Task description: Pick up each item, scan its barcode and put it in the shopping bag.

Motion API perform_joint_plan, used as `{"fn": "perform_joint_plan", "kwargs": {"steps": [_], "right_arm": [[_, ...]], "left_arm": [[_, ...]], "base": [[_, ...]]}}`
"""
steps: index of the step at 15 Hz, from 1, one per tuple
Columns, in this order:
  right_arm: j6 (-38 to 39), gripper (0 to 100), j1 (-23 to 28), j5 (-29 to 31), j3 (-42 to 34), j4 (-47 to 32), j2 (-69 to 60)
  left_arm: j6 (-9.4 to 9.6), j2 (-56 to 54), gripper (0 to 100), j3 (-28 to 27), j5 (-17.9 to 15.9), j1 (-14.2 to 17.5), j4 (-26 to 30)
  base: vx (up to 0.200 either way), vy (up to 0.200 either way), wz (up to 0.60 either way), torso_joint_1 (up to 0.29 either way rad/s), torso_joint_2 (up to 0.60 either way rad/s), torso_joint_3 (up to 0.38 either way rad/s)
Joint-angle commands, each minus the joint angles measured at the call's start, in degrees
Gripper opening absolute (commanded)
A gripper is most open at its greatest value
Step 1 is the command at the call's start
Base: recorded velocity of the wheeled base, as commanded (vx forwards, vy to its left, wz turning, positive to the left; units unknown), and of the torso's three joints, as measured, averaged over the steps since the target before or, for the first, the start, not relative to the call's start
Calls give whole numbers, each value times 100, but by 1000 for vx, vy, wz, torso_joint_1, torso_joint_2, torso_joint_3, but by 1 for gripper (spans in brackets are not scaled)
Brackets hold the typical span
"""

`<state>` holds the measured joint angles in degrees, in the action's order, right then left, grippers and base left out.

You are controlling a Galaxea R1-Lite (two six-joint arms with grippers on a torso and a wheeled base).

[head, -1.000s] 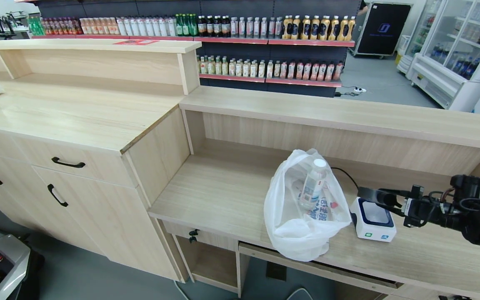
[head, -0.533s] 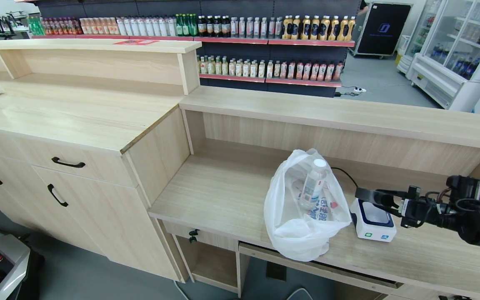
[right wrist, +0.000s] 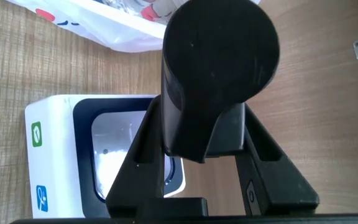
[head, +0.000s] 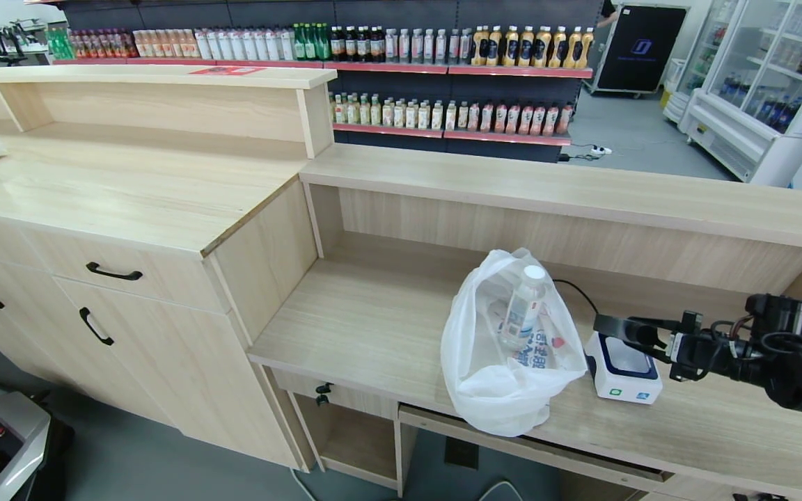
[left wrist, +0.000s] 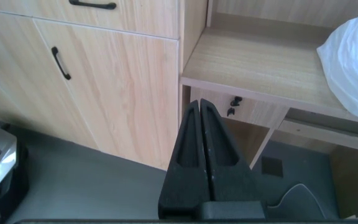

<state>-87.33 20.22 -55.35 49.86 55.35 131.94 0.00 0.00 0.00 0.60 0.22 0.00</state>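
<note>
**A:** Which step is in hand?

**B:** The scan, I'd say. The right gripper (head: 641,330) is clamped around a dark cylindrical item (right wrist: 219,68) and holds it on its side just above the glass window of the white scanner (head: 622,376).

**A:** Where is the bag?

**B:** The white shopping bag (head: 491,379) sits on the lower counter (head: 373,327). It stands close to the scanner on the robot's left, with its mouth gaping upward. A clear bottle (head: 523,306) with a white cap already stands inside, leaning a little. Something else lies under it that I can't make out.

**A:** And the other arm?

**B:** The left gripper (left wrist: 200,109) hangs low in front of the cabinet, well apart from the bag. Its two fingers are pressed together with nothing between them.

**A:** What does the next move call for?

**B:** I can't tell whether the barcode faces the window, so a small roll of the wrist may be needed. After the read, the item has to rise clear of the scanner, travel left over the bag's mouth and come down beside the bottle. The plastic is limp, so I'd approach from straight above to avoid folding the rim shut
</note>
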Motion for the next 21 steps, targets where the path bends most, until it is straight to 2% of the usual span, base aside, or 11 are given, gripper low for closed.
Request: {"fn": "perform_joint_plan", "kwargs": {"steps": [1,6,9,10,12,13,14,16,17,18,21], "right_arm": [[-3,0,-1,-3,6,3,16],[85,0,8,-20,103,-41,-10],[1430,0,61,-117,68,-191,-731],[2396,0,61,-99,59,-498,-1452],[3662,0,61,147,-82,-1026,-2454],[5007,0,52,929,-372,-1386,-3333],[5455,0,52,1298,-451,-1456,-3543],[6852,0,-106,3320,-556,-1746,-3834],[7406,0,-352,4172,-688,-1896,-3904],[7591,0,-546,4717,-829,-1869,-3939],[7547,0,-801,5640,-969,-1641,-4018]], "left_arm": [[0,0,0,0,2,4,0],[0,0,0,0,2,4,0],[0,0,0,0,2,4,0],[0,0,0,0,2,4,0],[0,0,0,0,2,4,0],[0,0,0,0,2,4,0],[0,0,0,0,2,4,0],[0,0,0,0,2,4,0],[0,0,0,0,2,4,0],[0,0,0,0,2,4,0],[0,0,0,0,2,4,0]], "base": [[0,0,0,0,0,0],[0,0,0,0,0,0],[0,0,0,0,0,0],[0,0,0,0,0,0],[0,0,0,0,0,0],[0,0,0,0,0,0],[0,0,0,0,0,0],[0,0,0,0,0,0],[0,0,0,0,0,0],[0,0,0,0,0,0],[0,0,0,0,0,0]]}}
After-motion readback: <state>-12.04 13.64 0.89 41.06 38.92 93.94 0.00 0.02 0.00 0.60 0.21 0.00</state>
